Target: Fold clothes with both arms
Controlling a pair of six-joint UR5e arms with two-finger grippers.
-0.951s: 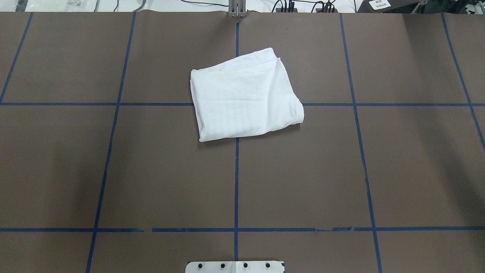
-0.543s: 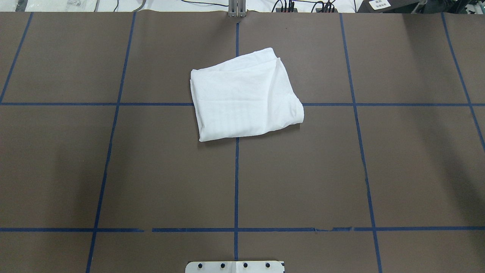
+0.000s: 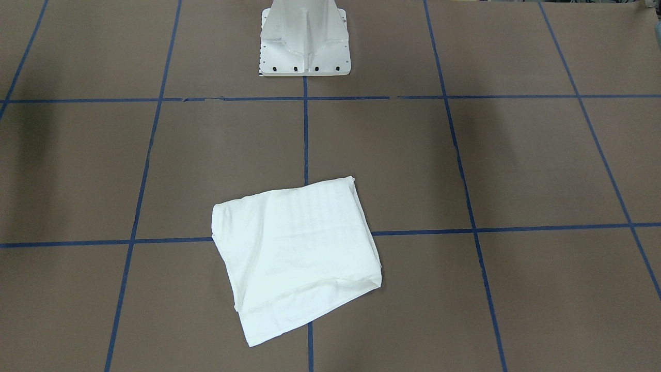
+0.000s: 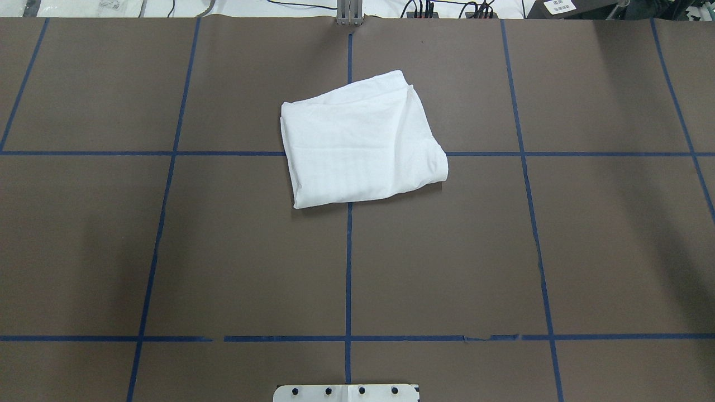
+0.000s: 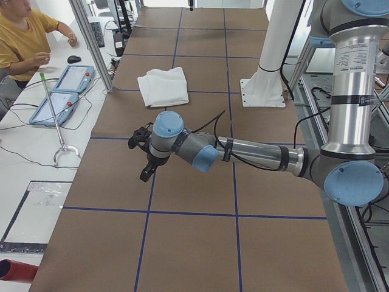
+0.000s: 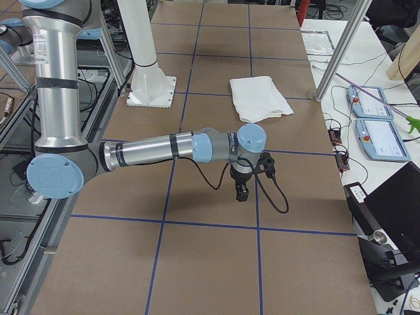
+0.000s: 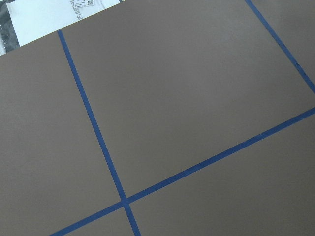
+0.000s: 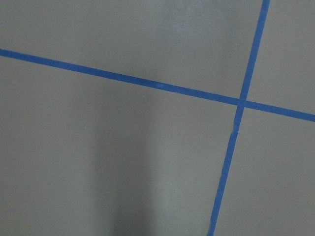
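Brown blue-taped tabletop (image 4: 223,251): folded white cotton T-shirt (image 4: 360,145) unmoved, centre towards far edge; folding seemingly done. Black left gripper (image 5: 146,172) and right gripper (image 6: 242,191) well clear; both open.

Left arm (image 5: 255,153): silver-grey, blue-capped joints, forearm level toward 9 o'clock.
Left gripper (image 5: 146,175): black two-finger, pointing 6 o'clock; open.
Right arm (image 6: 151,149): silver-grey, forearm toward 3 o'clock.
Right gripper (image 6: 241,193): black, pointing 6 o'clock; open.

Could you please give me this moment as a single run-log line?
shirt folded on table | left gripper over bare table, open | right gripper likewise | both apart from shirt
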